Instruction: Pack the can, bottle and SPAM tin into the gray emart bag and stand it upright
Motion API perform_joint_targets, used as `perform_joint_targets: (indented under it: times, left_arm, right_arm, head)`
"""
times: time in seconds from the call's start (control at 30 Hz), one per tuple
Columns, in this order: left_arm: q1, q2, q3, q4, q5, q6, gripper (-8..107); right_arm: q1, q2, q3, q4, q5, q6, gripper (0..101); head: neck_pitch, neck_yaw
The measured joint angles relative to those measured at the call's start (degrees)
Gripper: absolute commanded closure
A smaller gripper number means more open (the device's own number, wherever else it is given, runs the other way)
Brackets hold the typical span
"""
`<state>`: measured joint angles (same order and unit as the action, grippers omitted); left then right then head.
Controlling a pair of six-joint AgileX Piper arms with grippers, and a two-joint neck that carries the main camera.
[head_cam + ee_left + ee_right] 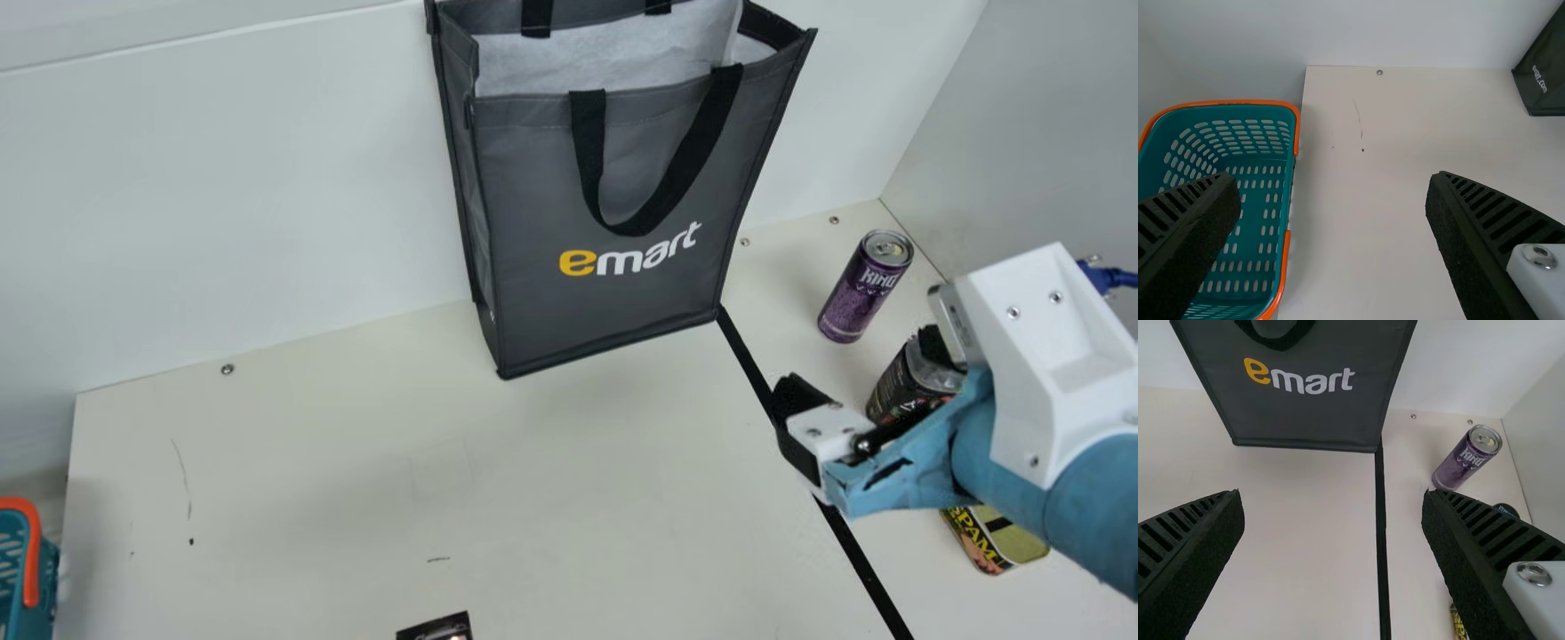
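- My left tool (1333, 193) is opened, near the teal basket (1218, 103).
- The gray bag (613, 311) is standing upright on the tabletop (356, 462).
- My right tool (862, 373) is opened also.
- At right are the purple can (853, 302), the bottle (900, 382) and the SPAM tin (982, 544).

From my seat I have the emart bag (533, 222) upright at the back of the table (311, 462), just before the rear wall (267, 178), with the strip (747, 356) running forward from near its right bottom corner. Right of that strip I see the can (864, 289) standing farthest back, the bottle (898, 387) in front of it, and the SPAM tin (991, 542) nearest me. Over on my left, the basket (32, 542) sits just beside the table's left edge.
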<state>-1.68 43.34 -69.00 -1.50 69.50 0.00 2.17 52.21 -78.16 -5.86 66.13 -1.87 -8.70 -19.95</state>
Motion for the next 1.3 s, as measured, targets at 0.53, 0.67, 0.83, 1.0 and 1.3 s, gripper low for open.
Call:
perform_joint_targets:
  times: [0.53, 0.67, 0.83, 1.0, 1.3]
  left_arm:
    - [0.00, 0.00, 0.00, 0.00, 0.00, 0.00, 9]
    - [0.00, 0.00, 0.00, 0.00, 0.00, 0.00, 9]
    - [0.00, 0.00, 0.00, 0.00, 0.00, 0.00, 9]
    - [0.00, 0.00, 0.00, 0.00, 0.00, 0.00, 9]
    - [0.00, 0.00, 0.00, 0.00, 0.00, 0.00, 9]
  right_arm:
    - [1.68, 6.05, -8.37, -1.74, -0.08, -4.41, 6]
    - [1.68, 7.26, -10.49, -1.74, 0.44, -6.25, 6]
    - [1.39, 8.98, -13.40, -0.86, 1.05, -8.87, 6]
    - [0.40, 10.79, -16.66, 0.64, 1.40, -12.48, 6]
    - [-2.48, 15.09, -23.25, 5.00, 2.17, -21.12, 6]
  head:
    - [0.09, 0.00]
    - [0.00, 0.00]
    - [0.00, 0.09]
    - [0.00, 0.09]
    - [0.00, 0.09]
